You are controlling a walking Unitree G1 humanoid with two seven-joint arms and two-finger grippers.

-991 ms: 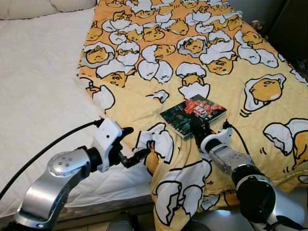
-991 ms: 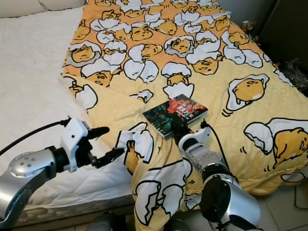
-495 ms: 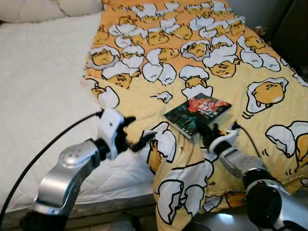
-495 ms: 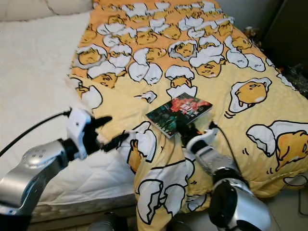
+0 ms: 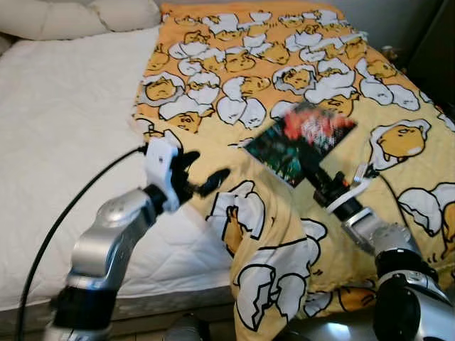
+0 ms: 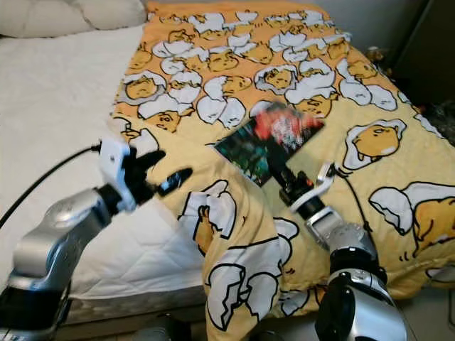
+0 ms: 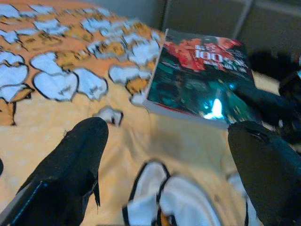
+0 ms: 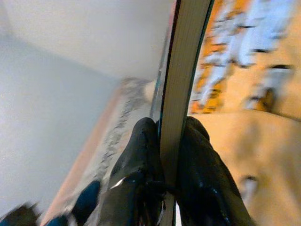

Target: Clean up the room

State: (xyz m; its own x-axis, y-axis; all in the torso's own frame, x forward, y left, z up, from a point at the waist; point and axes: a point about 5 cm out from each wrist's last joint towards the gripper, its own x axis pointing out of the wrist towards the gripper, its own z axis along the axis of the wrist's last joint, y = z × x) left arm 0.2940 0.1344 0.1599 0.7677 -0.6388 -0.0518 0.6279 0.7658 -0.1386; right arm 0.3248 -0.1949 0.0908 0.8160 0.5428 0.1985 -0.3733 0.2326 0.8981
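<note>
Left gripper (image 5: 201, 175) hovers with its fingers spread and nothing between them, well above the left edge of the blanket (image 5: 298, 92) where it meets the bare white mattress (image 5: 57, 135); its wrist view looks straight across the yellow fabric at the book (image 5: 302, 141). That arm reaches forward from the robot's left, bent at the elbow, with the gripper pointing toward the middle of the bed. Further right, the book is lifted off the blanket and tilted, its cover facing up and toward the camera, its long axis running from the near corner up and away to the right. Right gripper (image 5: 318, 179) is clenched on that near corner, one finger on each face of the pages, as the right wrist view shows. The right arm stretches forward and slightly inward from the robot's right, so the book is already in its hold; the left gripper is near but apart from it.
</note>
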